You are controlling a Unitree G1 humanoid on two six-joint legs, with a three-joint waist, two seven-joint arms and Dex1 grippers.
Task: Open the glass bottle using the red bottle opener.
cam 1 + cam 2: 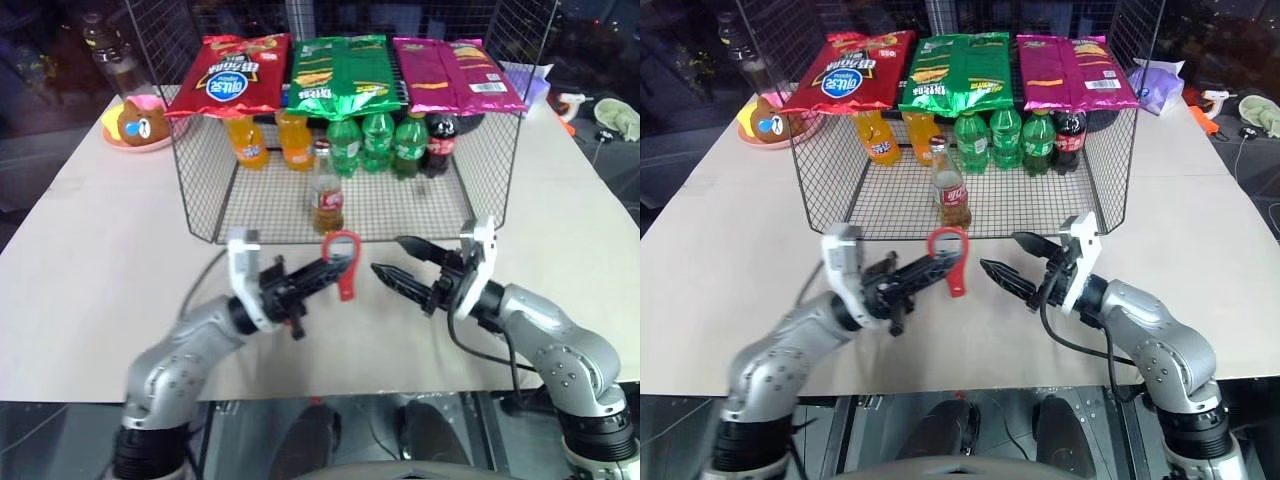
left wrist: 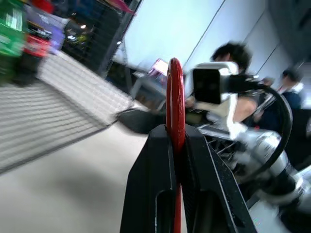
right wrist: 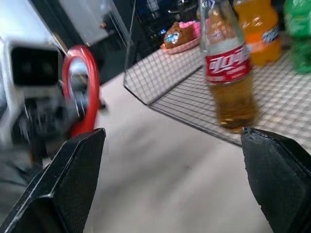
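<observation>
Your left pincer (image 1: 335, 268) pinches the red bottle opener (image 1: 343, 262) mid-frame; right pincer (image 1: 397, 257) spread, empty. Glass bottle (image 1: 326, 195) above still capped, ungrasped.

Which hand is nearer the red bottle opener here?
Left. The left hand is shut on the red bottle opener, holding its handle with the ring upward. The right hand is open just beside it, not touching.

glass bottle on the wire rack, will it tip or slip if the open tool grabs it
The glass bottle looks tall and narrow on a wire rack, so it probably tips if nudged high. Its smooth glass may slip; gripping the labelled middle seems safer. About half full, likely heavy for its size.
</observation>
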